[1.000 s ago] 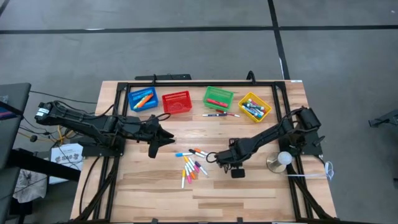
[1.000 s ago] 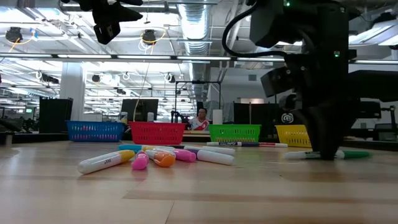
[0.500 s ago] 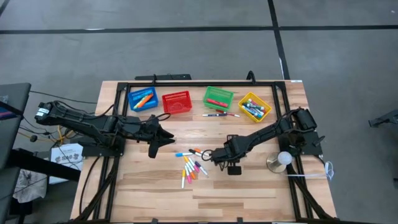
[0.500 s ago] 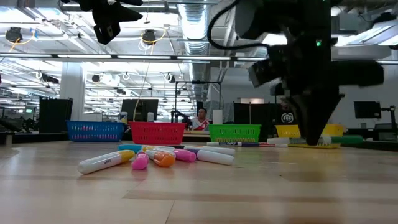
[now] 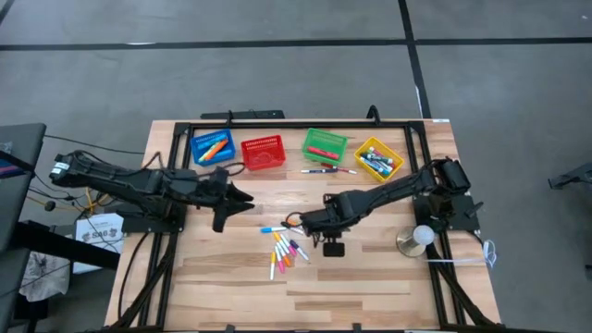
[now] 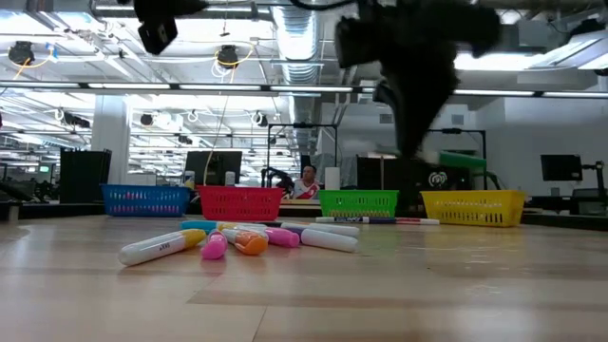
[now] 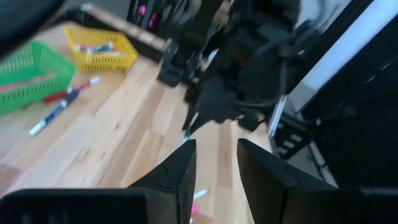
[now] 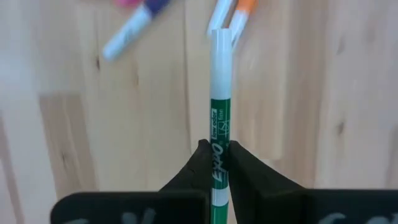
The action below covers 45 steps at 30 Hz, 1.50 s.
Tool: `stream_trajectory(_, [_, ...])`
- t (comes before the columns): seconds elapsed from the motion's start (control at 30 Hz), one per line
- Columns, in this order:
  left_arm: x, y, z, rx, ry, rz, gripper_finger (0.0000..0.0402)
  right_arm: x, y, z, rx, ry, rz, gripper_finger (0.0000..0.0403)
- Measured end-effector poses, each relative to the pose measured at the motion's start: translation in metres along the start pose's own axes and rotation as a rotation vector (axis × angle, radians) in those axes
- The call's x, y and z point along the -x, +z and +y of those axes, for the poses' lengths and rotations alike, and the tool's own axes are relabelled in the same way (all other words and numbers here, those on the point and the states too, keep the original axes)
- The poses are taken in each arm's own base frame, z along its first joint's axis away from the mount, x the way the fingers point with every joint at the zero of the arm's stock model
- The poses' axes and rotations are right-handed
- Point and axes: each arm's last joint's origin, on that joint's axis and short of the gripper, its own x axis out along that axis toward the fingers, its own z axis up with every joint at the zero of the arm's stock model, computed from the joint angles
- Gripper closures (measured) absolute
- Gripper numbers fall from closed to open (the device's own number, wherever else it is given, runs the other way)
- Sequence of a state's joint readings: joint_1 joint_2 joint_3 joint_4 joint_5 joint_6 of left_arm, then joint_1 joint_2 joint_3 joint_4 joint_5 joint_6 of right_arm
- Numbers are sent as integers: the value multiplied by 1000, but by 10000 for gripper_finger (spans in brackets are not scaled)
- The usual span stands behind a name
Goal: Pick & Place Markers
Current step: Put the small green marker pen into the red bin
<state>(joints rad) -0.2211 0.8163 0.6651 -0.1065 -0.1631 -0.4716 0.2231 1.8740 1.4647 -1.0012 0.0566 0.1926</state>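
My right gripper [image 5: 301,222] hangs above the table's middle, pointing down, shut on a green-and-white marker [image 8: 221,118]. In the low view that marker [image 6: 462,160] juts out level beside the gripper [image 6: 416,142]. A pile of coloured markers [image 5: 287,248] lies flat on the wood just left of it, and shows in the low view too [image 6: 237,239]. My left gripper [image 5: 242,196] hovers open to the left of the pile, nothing between its fingers [image 7: 180,168]. My right gripper pinches the marker's green-labelled barrel [image 8: 219,144] between its two fingers [image 8: 204,163]. The fingers come from above, pointing down, and lie across the marker. The marker is lifted clear of the table and lies about level.
Along the far edge stand a blue basket [image 5: 212,147], a red one [image 5: 263,152], a green one [image 5: 325,145] and a yellow one [image 5: 378,159]. Loose markers [image 5: 328,170] lie in front of the green basket. A round metal stand with a white ball [image 5: 418,238] sits at the right.
My right gripper has risen and gone toward the table's middle, close to the pile. The green marker, which lay on the wood at the right, has come up with it and now hangs clear.
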Motion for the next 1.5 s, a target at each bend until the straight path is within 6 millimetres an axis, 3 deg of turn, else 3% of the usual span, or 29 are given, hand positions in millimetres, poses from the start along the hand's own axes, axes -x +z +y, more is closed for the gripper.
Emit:
stream_trajectory(0.17, [30,13,-1,-25,-54,-117,286,21,18,-17,-29,-48,-94,368])
stream_trajectory(0.33, [57,22,0,-10,-87,-224,286,43,33,-37,-29,-54,-179,384])
stream_trajectory(0.53, [75,26,1,-48,-109,-293,286,68,49,-69,-42,-78,-304,383])
stream_trajectory(0.93, [74,26,2,-179,-69,-300,286,89,63,-151,-54,-132,-524,384])
stream_trajectory(1.2, [75,27,5,-268,64,-338,286,99,62,-203,-89,-160,-681,379])
stream_trajectory(1.33, [74,28,8,-294,178,-356,286,103,60,-220,-84,-159,-730,384])
stream_trajectory(1.5, [65,28,12,-359,398,-349,286,107,62,-223,-55,-176,-783,371])
